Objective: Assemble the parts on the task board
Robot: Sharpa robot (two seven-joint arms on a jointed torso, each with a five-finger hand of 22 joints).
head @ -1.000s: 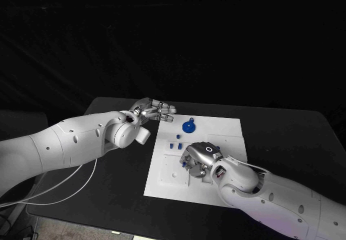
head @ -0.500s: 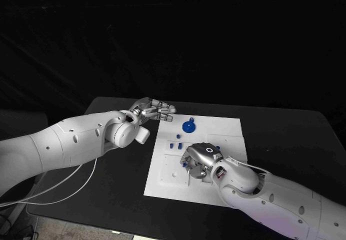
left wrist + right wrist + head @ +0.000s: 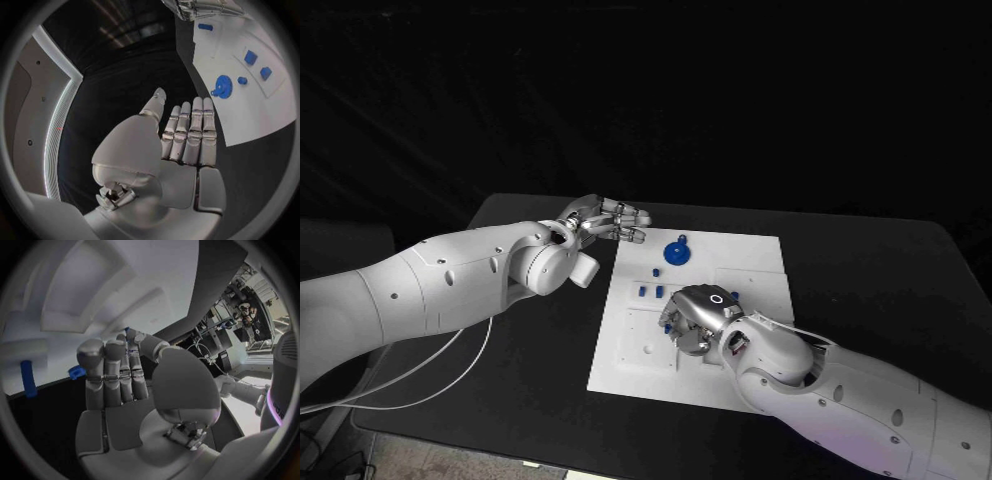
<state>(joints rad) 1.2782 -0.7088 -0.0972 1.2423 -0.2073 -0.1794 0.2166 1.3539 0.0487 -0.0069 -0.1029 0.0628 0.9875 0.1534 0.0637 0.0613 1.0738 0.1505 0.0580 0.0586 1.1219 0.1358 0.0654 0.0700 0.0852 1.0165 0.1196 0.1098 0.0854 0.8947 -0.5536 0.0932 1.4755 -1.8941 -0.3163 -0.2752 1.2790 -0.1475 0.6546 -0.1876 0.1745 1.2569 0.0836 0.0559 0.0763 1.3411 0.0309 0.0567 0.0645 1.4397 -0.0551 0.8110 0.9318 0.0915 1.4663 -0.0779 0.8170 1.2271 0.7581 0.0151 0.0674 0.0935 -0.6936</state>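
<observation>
The white task board [image 3: 747, 262] lies mid-table. A blue gear [image 3: 676, 252] stands on its far part, with small blue parts [image 3: 648, 292] nearer. My right hand [image 3: 697, 320] is low over the board's near middle. In the right wrist view its thumb and fingertips [image 3: 125, 342] meet on a small blue part [image 3: 128, 332] against the board [image 3: 112, 280]. Two more blue parts [image 3: 76, 372] lie beside the fingers. My left hand [image 3: 606, 220] hovers off the board's far left corner. Its fingers [image 3: 190, 132] are straight and hold nothing; the gear [image 3: 222, 86] is to the right of them.
The black table [image 3: 877, 270] spreads out on all sides of the board. A white cable [image 3: 452, 375] runs along its left side under my left arm. The board has raised white blocks and recesses [image 3: 94, 295] close to my right hand.
My right hand has stayed in place over the board. The left hand and the blue parts on the board have not moved.
</observation>
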